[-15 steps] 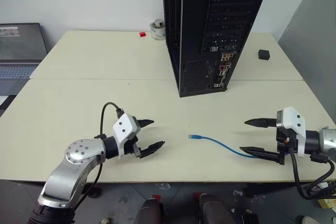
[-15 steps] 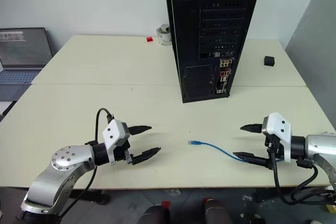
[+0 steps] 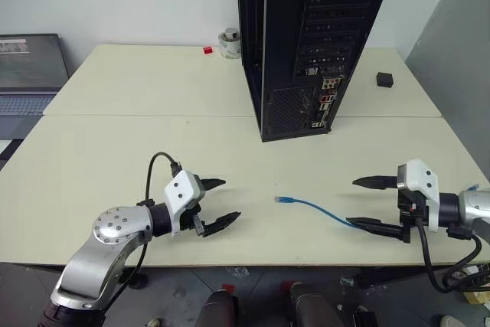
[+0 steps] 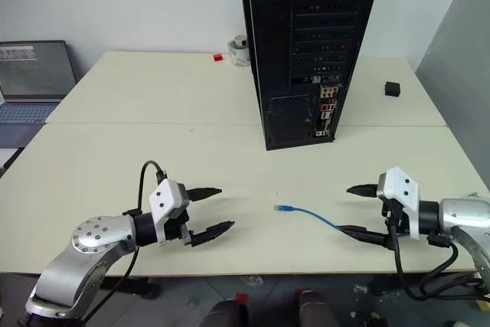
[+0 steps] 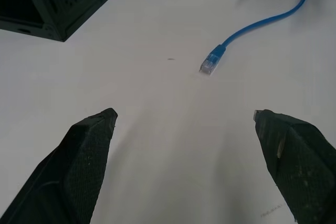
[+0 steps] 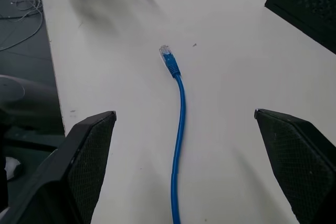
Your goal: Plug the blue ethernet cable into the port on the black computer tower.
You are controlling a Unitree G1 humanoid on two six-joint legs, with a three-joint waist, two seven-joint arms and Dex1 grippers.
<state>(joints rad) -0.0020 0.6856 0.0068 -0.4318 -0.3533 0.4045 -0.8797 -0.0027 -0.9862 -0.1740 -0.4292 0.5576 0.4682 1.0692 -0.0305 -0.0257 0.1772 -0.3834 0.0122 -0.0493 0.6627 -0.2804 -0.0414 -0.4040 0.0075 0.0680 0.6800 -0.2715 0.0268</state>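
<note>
I hold both arms low over the table's near edge, the left gripper and right gripper spread wide, empty, pointing inward. The blue ethernet cable lies between them, its plug at my 12 o'clock, the black computer tower beyond.
</note>
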